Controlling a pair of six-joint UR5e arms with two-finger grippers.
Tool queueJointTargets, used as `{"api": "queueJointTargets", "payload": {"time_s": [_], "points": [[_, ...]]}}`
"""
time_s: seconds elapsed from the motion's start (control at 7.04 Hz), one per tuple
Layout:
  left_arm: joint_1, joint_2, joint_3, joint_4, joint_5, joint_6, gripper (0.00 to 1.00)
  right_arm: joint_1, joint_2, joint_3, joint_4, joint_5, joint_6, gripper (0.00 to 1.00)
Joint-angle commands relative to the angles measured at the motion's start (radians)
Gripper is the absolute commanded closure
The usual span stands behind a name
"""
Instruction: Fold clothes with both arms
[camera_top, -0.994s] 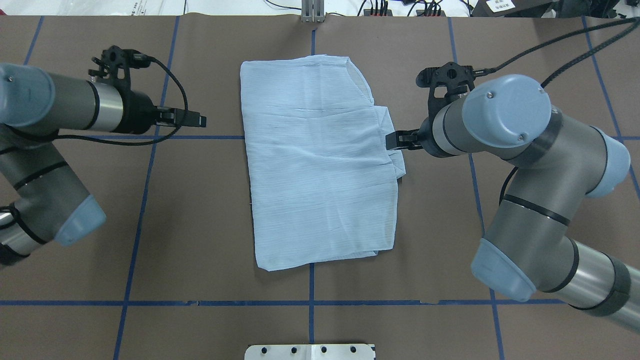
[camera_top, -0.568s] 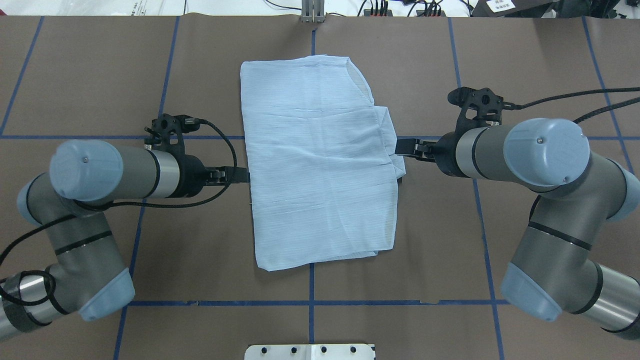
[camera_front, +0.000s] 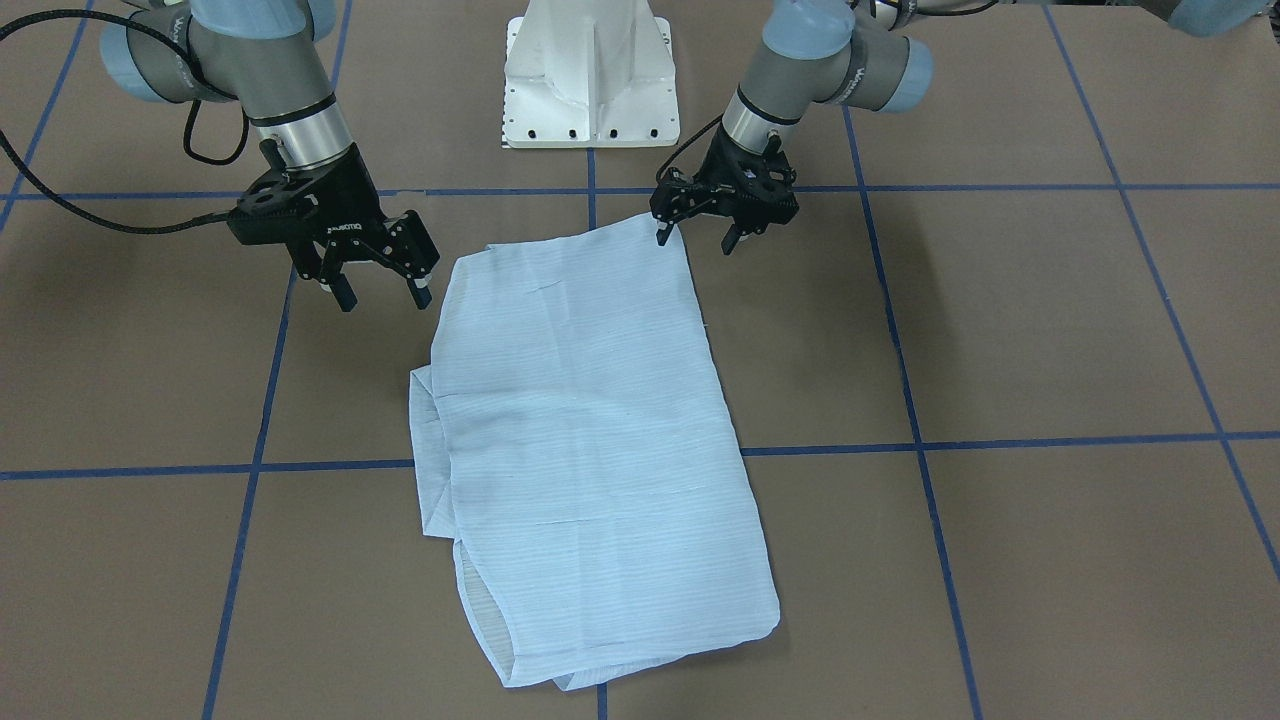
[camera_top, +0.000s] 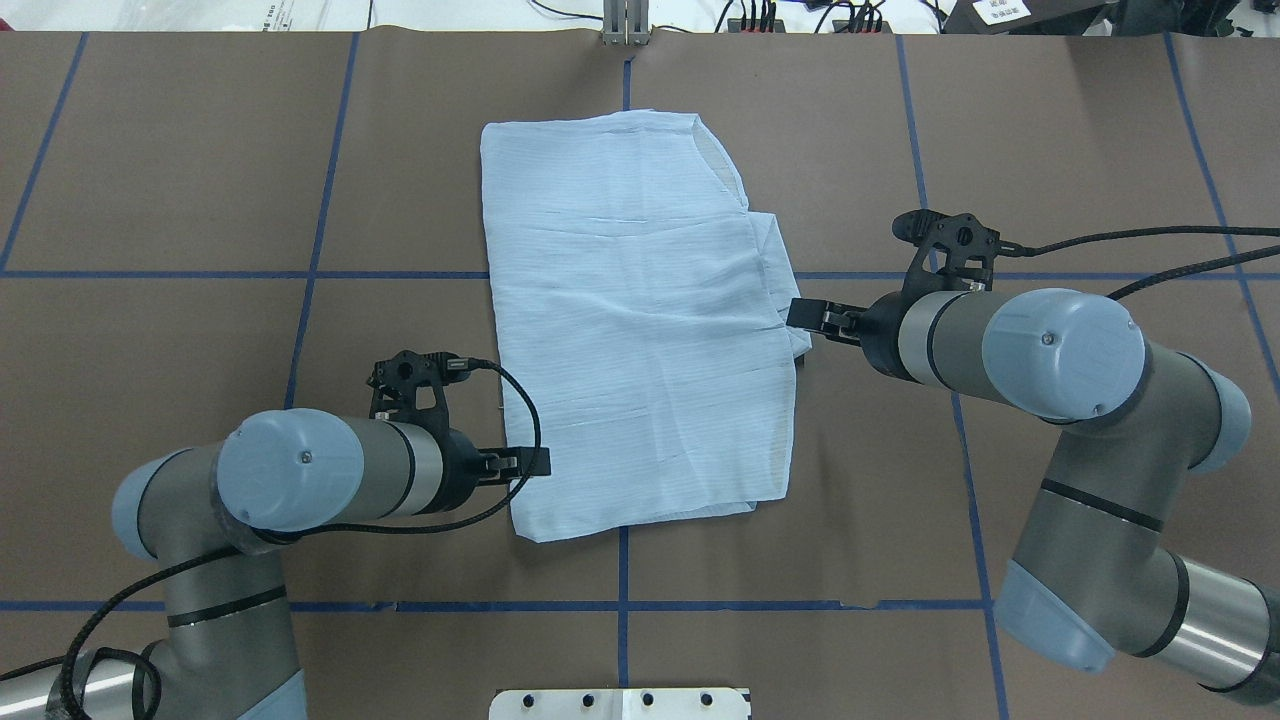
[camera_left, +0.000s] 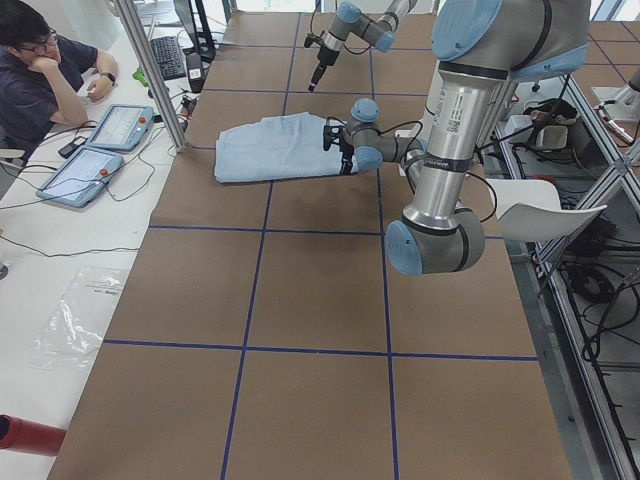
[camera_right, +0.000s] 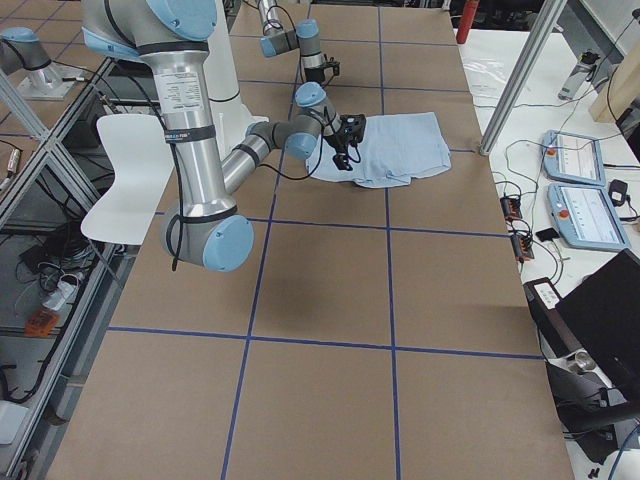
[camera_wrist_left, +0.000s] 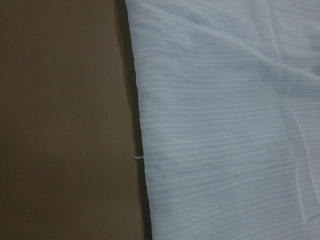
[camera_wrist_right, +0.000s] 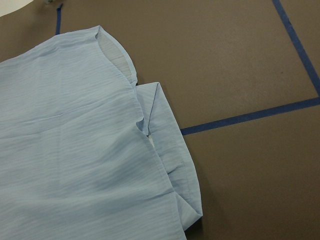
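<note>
Pointing down, left pincer (camera_front: 697, 240) spread at near corner of shirt (camera_front: 590, 450); right pincer (camera_front: 382, 296) spread beside opposite edge. Shirt flat, long axis running away from white base (camera_front: 590, 70).

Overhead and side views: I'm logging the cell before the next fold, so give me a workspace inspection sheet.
Surface: brown table with a blue tape grid, flat.
Job's things: light-blue shirt folded into a rough rectangle, one folded flap sticking out.
Clutter: nothing seen.
Grippers: left gripper open at the shirt's robot-side corner; right gripper open beside the opposite edge.
Cables: black cable loops off the left wrist over the shirt's edge.
Surroundings: person seated at a side desk; white pedestal.
</note>
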Motion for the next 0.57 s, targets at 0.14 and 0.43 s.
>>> {"api": "queueJointTargets", "payload": {"time_s": [0.14,0.43], "points": [[0.051,-0.005,0.004,0.04,0.035,-0.007,0.42,-0.007,-0.002,-0.001,0.0,-0.001,-0.009,0.0],[0.058,-0.016,0.008,0.04,0.035,-0.007,0.56,-0.012,-0.001,-0.001,0.0,-0.003,-0.009,0.0]]}}
